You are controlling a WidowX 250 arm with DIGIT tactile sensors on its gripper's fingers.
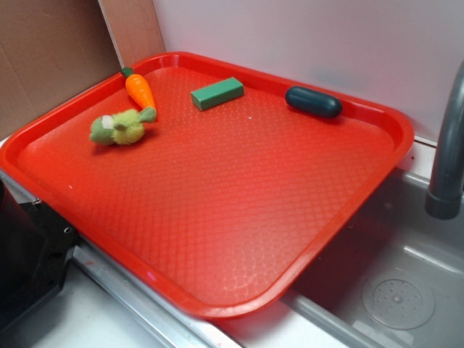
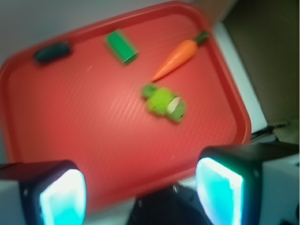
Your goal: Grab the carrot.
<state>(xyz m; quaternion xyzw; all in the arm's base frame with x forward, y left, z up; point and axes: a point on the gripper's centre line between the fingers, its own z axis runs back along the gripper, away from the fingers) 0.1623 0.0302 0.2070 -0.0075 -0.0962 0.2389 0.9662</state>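
The carrot (image 1: pixel 140 90) (image 2: pixel 177 57) is small, orange and tapered, with a dark green stem cap. It lies near the far left corner of the red tray (image 1: pixel 239 290) (image 2: pixel 56 117), stem toward the rim. My gripper (image 2: pixel 140 192) shows only in the wrist view. It is open, its two cyan-lit pads wide apart with nothing between them. It hovers over the tray's near edge, well short of the carrot.
A fuzzy yellow-green plush toy (image 1: pixel 121 127) (image 2: pixel 164 102) lies right by the carrot's tip. A green block (image 1: pixel 217 93) (image 2: pixel 121 46) and a dark oblong object (image 1: pixel 313 101) (image 2: pixel 53 51) rest along the tray's back. A grey faucet (image 1: pixel 449 145) and sink basin (image 1: pixel 391 290) stand at right.
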